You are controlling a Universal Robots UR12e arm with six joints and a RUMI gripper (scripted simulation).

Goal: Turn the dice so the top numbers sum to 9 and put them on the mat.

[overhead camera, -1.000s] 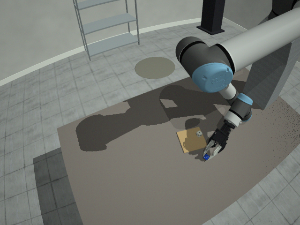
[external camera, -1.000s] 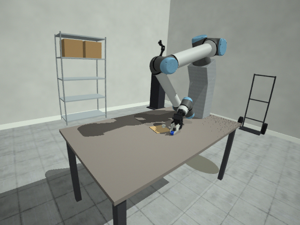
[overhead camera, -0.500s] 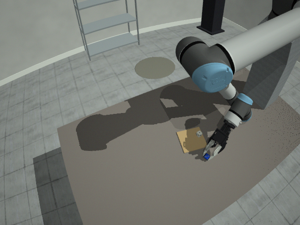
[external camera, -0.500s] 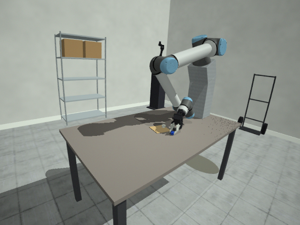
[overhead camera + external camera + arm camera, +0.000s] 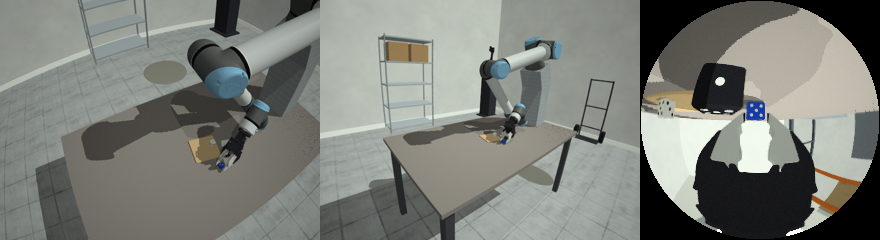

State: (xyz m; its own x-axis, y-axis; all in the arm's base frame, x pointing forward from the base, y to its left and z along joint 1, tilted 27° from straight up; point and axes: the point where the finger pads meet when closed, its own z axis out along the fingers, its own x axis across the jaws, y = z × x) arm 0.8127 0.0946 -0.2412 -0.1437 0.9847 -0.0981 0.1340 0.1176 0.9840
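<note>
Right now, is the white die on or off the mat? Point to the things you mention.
On: the top view shows the white die [image 5: 212,142] [image 5: 494,134] [image 5: 666,108] on the mat [image 5: 194,145] [image 5: 485,137] [image 5: 684,101], near one corner. Whether fully inside its edge, I cannot tell.
</note>
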